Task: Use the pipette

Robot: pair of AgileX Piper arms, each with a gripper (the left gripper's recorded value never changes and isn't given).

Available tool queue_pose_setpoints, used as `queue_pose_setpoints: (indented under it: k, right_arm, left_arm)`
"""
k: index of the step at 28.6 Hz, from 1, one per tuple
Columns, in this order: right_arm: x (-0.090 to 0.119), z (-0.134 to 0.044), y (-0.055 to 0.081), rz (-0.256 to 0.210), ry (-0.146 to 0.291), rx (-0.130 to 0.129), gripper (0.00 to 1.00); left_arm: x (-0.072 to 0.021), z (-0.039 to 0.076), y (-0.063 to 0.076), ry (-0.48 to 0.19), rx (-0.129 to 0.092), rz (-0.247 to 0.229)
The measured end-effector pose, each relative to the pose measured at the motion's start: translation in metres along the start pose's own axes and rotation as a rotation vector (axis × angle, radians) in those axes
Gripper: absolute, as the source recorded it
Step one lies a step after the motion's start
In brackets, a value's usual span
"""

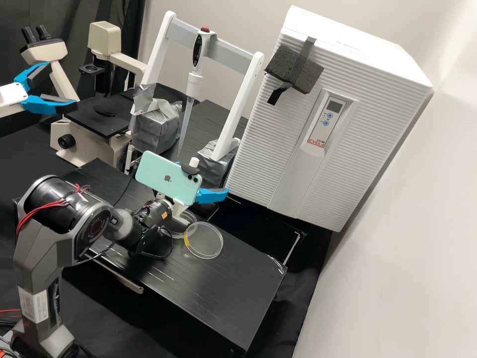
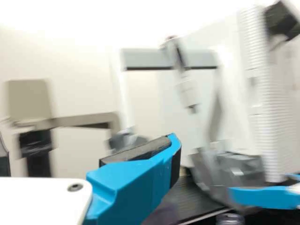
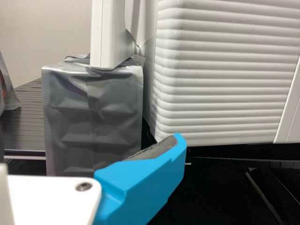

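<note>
Sitting low beside the taped foot [image 1: 218, 161] of the white stand [image 1: 233, 52], the right gripper [image 1: 214, 193] is nearest, wide open; the pipette [image 1: 195, 59] hangs upright above and behind it, tip down; farther off, over the microscope [image 1: 89, 129], the left gripper [image 1: 62, 84] is spread open and empty.

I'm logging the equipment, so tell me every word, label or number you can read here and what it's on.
On the control panel of the white cabinet: red print, too small to read.
On the right arm: a white sticker, print too small to read.
On the green phone: a logo, no words.
</note>
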Motion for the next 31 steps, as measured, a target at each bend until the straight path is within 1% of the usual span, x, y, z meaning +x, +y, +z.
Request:
queue_pose_setpoints:
  k: [1,2,3,5,7,10,12,13,14,15,16,18,19,20,22,23,25,26,28,29,30,31]
  right_arm:
    - [0.000,0.000,0.000,0.000,0.000,0.000,1.00]
    - [0.000,0.000,0.000,0.000,0.000,0.000,1.00]
    - [0.000,0.000,0.000,0.000,0.000,0.000,1.00]
    - [0.000,0.000,0.000,0.000,0.000,0.000,1.00]
    - [0.000,0.000,0.000,0.000,0.000,0.000,1.00]
    - [0.000,0.000,0.000,0.001,0.001,0.000,1.00]
    - [-0.002,-0.004,0.004,0.010,0.010,0.002,1.00]
    - [-0.003,-0.006,0.006,0.017,0.016,0.008,1.00]
    - [-0.005,-0.010,0.010,0.022,0.028,0.014,1.00]
    - [-0.009,-0.017,0.016,0.038,0.050,0.026,1.00]
    - [-0.012,-0.024,0.020,0.050,0.073,0.044,1.00]
    - [-0.017,-0.035,0.026,0.065,0.116,0.062,1.00]
    - [-0.018,-0.041,0.028,0.071,0.137,0.064,1.00]
    - [-0.018,-0.051,0.030,0.075,0.172,0.066,1.00]
    - [-0.018,-0.064,0.034,0.081,0.222,0.061,1.00]
    - [-0.017,-0.072,0.035,0.080,0.243,0.064,1.00]
    - [-0.013,-0.084,0.036,0.071,0.271,0.068,1.00]
    - [-0.010,-0.092,0.036,0.056,0.283,0.070,1.00]
    - [-0.005,-0.104,0.037,0.044,0.297,0.078,1.00]
    - [-0.004,-0.108,0.038,0.040,0.301,0.081,1.00]
    - [0.001,-0.115,0.040,0.037,0.302,0.092,1.00]
    - [0.004,-0.119,0.041,0.034,0.299,0.095,1.00]
  left_arm:
    - [0.0001,0.006,0.000,-0.023,-0.007,0.001]
    - [-0.0001,0.009,0.001,-0.033,-0.010,0.004]
    - [-0.0007,0.014,0.003,-0.053,-0.015,0.011]
    - [-0.0014,0.019,0.005,-0.071,-0.019,0.019]
    - [-0.0022,0.022,0.007,-0.085,-0.021,0.026]
    - [-0.0022,0.022,0.008,-0.085,-0.023,0.027]
    - [-0.0022,0.022,0.008,-0.085,-0.023,0.027]
    - [-0.0022,0.022,0.008,-0.085,-0.023,0.027]
    - [-0.0022,0.022,0.008,-0.085,-0.023,0.027]
    - [-0.0030,0.022,0.006,-0.081,-0.025,0.023]
    - [-0.0035,0.021,0.006,-0.079,-0.027,0.021]
    - [-0.0053,0.021,0.004,-0.074,-0.030,0.013]
    - [-0.0061,0.021,0.003,-0.072,-0.031,0.009]
    - [-0.0074,0.020,0.001,-0.068,-0.034,0.004]
    - [-0.0099,0.017,-0.002,-0.054,-0.027,-0.007]
    - [-0.0107,0.015,-0.003,-0.047,-0.021,-0.013]
    - [-0.0126,0.012,-0.007,-0.030,-0.020,-0.028]
    - [-0.0138,0.009,-0.010,-0.020,-0.019,-0.038]
    - [-0.0143,0.008,-0.013,-0.013,-0.017,-0.049]
    - [-0.0150,0.007,-0.013,-0.010,-0.016,-0.052]
    - [-0.0152,0.006,-0.015,-0.002,-0.018,-0.057]
    - [-0.0149,0.006,-0.016,0.001,-0.020,-0.061]
